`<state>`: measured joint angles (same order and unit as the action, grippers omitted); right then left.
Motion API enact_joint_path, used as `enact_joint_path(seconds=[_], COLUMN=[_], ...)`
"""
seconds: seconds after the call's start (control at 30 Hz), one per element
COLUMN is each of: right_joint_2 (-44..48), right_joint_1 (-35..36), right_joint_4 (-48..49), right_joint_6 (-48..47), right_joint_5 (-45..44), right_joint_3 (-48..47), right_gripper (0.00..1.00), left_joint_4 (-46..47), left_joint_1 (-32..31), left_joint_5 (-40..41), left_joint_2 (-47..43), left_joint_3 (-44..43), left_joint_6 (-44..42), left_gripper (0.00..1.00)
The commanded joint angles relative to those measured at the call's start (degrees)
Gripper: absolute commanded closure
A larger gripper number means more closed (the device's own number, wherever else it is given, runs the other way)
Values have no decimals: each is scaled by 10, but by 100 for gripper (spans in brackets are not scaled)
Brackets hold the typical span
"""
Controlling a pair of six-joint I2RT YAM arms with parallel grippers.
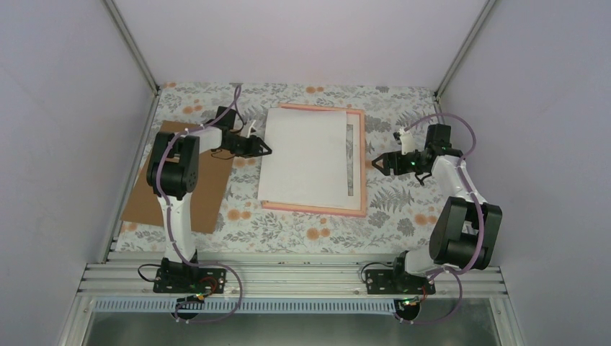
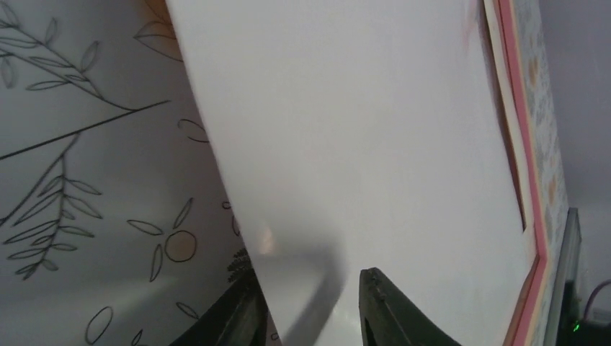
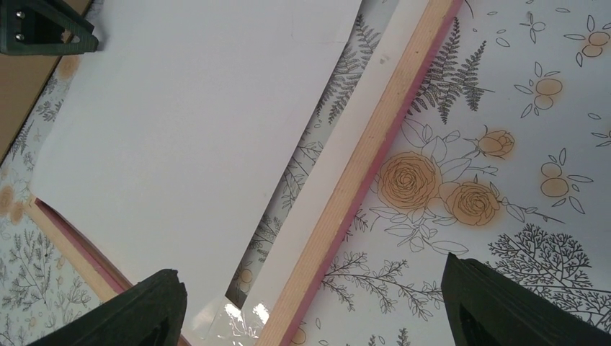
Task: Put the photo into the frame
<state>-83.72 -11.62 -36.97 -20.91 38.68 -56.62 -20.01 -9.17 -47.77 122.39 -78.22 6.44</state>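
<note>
1. Find the photo (image 1: 306, 155) at the centre of the overhead view, lying white back up on top of the frame (image 1: 363, 144), on the flowered worktop (image 1: 403, 209).
2. Note its long axis: running bottom to top of that view, away from the arm bases, tipped a little against the frame's long sides. Sits too far left, hiding the left side of the frame and leaving a narrow strip of the opening bare along the right side.
3. Take the left end effector (image 1: 263, 148) as the nearer one: right at the photo's left long edge, middle-left of the overhead view, pointing rightward across the short axis.
4. In the left wrist view, see one finger (image 2: 230, 324) seemingly under the sheet's edge and the other (image 2: 389, 317) over it, at the bottom of the picture. Partly closed about the photo (image 2: 360, 130); cannot tell whether pinching it, with the contact lost in shadow.
5. Place the right end effector (image 1: 375, 163) just beside the frame's right side, centre-right overhead. Fingers spread wide, holding nothing. In its own view, the frame (image 3: 360, 166) running up between them and the photo (image 3: 180, 122) beyond it at upper left.
6. Judged from this: a rightward slide with a slight turn, driven from the left edge toward the bare strip.
</note>
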Motion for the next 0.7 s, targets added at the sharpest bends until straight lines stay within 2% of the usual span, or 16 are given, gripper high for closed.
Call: enact_joint_path(seconds=[0.0, 0.17, 0.67], right_joint_2=[6, 5, 7], right_joint_1=[4, 4, 5], right_joint_4=[4, 5, 8], right_joint_6=[6, 7, 11], right_joint_5=[-4, -3, 2], right_joint_3=[-16, -17, -5], right_gripper=[12, 12, 12], left_joint_4=[-15, -39, -42], left_joint_1=[2, 0, -34], left_joint_5=[7, -8, -28], left_joint_2=[7, 1, -4], left_joint_3=[-22, -30, -50], left_joint_6=[-5, -19, 7], left_gripper=[75, 97, 98])
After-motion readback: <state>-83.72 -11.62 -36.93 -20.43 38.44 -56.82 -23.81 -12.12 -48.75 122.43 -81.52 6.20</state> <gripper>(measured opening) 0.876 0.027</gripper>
